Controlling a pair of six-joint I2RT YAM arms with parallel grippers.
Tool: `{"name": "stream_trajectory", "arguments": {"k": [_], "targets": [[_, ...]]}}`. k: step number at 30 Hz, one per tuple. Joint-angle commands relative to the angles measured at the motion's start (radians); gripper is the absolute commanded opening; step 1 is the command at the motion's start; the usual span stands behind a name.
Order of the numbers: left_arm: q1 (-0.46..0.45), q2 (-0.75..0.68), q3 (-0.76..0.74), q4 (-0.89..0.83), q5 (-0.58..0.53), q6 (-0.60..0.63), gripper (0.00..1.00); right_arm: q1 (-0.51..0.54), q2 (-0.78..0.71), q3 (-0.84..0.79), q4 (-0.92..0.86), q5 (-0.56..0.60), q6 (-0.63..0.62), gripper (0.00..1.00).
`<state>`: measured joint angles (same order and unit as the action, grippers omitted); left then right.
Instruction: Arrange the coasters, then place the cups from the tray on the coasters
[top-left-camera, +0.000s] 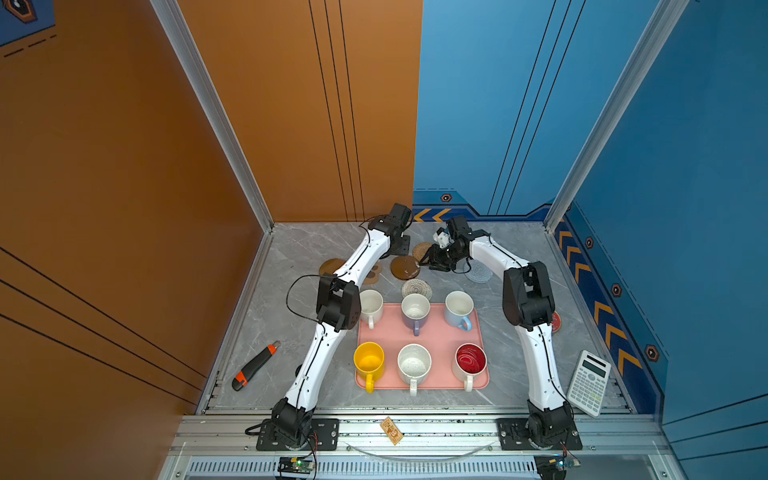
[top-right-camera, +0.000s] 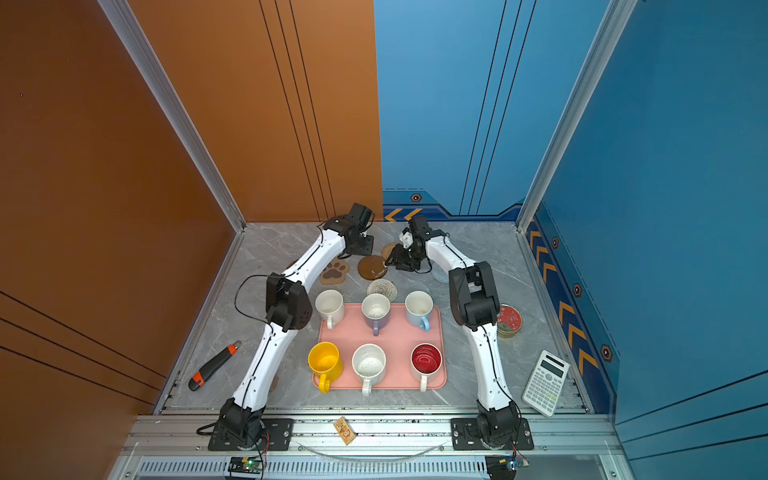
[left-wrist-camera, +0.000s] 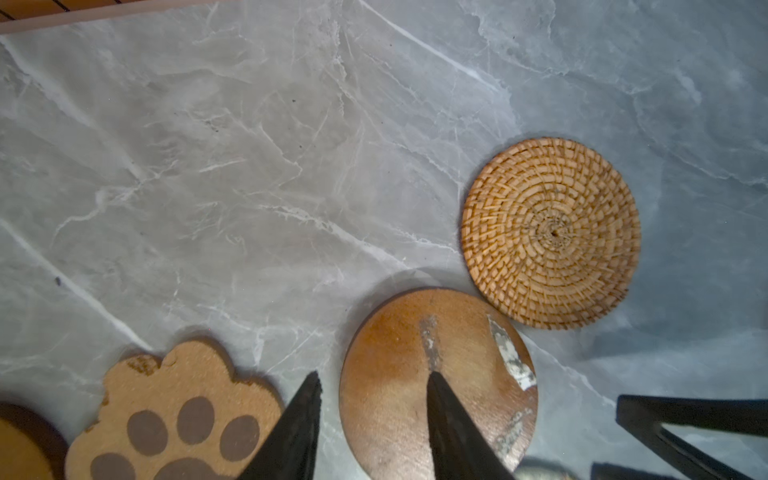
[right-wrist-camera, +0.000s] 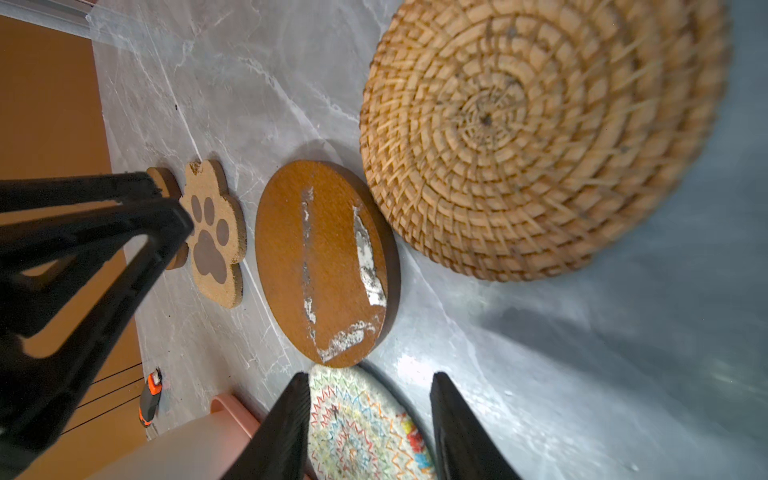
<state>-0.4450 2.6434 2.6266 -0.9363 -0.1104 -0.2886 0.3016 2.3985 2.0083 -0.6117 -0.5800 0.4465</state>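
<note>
We show the left gripper (left-wrist-camera: 374, 376) and the right gripper (right-wrist-camera: 370, 376), each partly open and empty, above the coasters (top-left-camera: 405, 267) beyond the tray (top-left-camera: 436, 336); the right one seems nearest the cream mat (right-wrist-camera: 357, 428). Six cups (top-left-camera: 415, 311) stand on the tray.

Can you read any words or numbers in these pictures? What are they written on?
No text here can be read clearly.
Calculator: key and screen markings are too small to read.
Small card on the front rail: its print is blurred.
Blue wall: orange chevron arrows, signs only, no words.
</note>
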Motion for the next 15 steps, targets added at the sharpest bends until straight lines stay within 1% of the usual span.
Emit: {"name": "stream_trajectory", "arguments": {"k": [1,8,15], "targets": [[0.017,0.045,0.028,0.014,0.042,-0.025,0.43,0.006,0.042,0.049,-0.028,-0.024,0.023,0.46],[0.032,0.073,0.017,0.081,0.112,-0.061,0.41,0.010,0.106,0.116,-0.028,-0.047,0.050,0.46],[0.036,0.093,0.013,0.103,0.139,-0.070,0.39,0.032,0.158,0.180,-0.037,-0.077,0.057,0.46]]}}
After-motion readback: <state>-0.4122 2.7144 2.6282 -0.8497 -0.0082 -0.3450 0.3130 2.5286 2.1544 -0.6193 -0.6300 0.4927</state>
